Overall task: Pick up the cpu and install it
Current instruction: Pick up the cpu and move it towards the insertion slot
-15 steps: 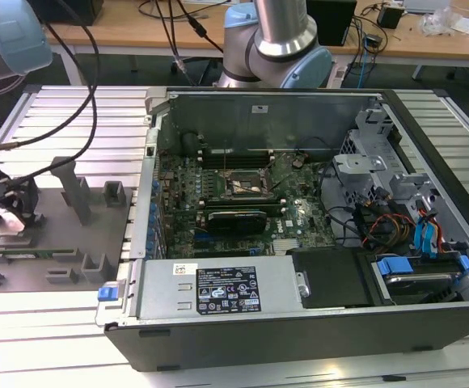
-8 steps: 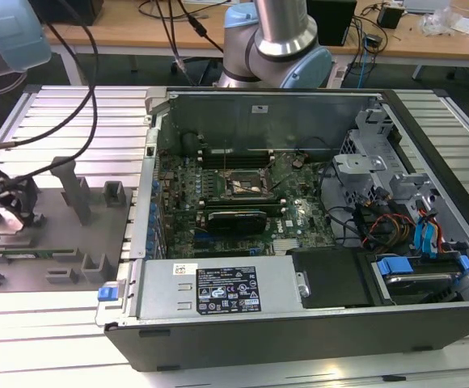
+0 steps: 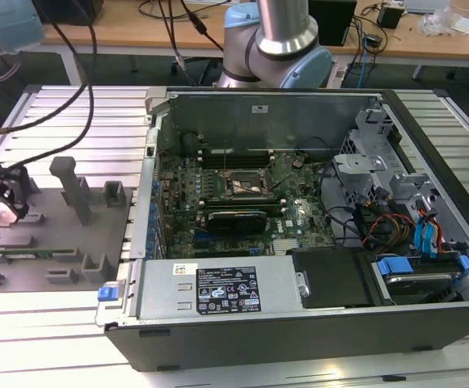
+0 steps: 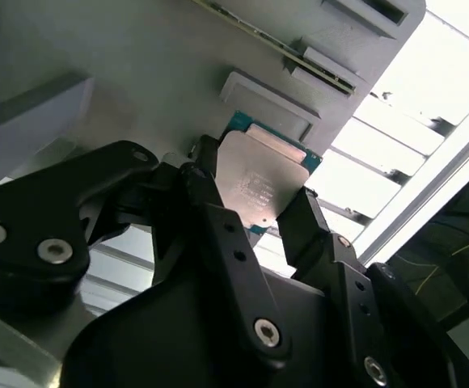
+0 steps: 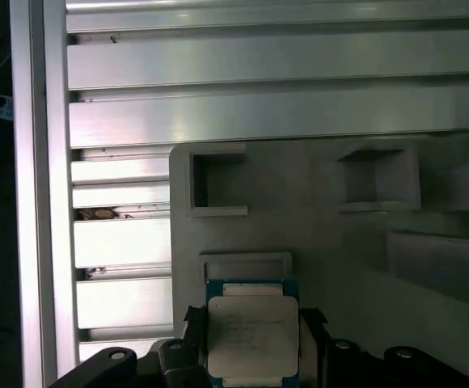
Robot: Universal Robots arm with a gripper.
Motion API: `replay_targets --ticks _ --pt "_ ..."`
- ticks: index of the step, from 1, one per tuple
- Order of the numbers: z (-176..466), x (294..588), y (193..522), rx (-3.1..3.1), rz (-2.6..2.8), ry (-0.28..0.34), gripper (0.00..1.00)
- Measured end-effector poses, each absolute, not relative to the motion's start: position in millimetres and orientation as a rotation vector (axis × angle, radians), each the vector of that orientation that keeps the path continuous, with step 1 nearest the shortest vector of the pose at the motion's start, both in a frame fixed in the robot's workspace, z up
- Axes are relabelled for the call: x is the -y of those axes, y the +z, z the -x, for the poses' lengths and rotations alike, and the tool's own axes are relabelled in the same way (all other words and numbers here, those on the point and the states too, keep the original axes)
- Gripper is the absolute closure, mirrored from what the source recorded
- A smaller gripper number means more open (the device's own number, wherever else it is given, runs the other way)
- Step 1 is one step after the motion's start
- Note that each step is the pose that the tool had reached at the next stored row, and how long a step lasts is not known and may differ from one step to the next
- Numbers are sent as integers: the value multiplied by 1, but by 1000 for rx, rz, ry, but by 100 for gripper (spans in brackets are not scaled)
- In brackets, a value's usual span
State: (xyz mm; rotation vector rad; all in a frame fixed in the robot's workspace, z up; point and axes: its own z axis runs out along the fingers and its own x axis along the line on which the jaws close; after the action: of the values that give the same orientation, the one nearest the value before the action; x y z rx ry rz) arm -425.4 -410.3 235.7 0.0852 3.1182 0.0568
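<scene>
The cpu [image 4: 263, 182] is a flat square chip with a silvery top and a green rim. It sits between the two black fingers of my gripper [image 4: 257, 212], which press on its opposite edges. In the first wrist view the cpu [image 5: 252, 335] is held just beside a shallow grey recess [image 5: 247, 265] of the fixture plate. In the exterior view my gripper [image 3: 4, 202] hangs over the fixture plate [image 3: 57, 234] at the view's far left. The black socket frame [image 3: 247, 184] lies on the motherboard inside the open computer case.
The open computer case [image 3: 299, 323] fills the middle and right of the exterior view, with a power supply [image 3: 218, 291] in front and drive cages [image 3: 396, 202] at the right. Grey upright blocks [image 3: 77, 190] rise from the fixture plate. Ribbed aluminium table rails [image 5: 275, 113] surround everything.
</scene>
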Motion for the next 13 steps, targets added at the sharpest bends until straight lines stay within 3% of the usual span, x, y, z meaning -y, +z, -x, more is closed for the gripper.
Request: replay_targets --ticks 13 --pt "425 410 271 -3118 -85 56 46"
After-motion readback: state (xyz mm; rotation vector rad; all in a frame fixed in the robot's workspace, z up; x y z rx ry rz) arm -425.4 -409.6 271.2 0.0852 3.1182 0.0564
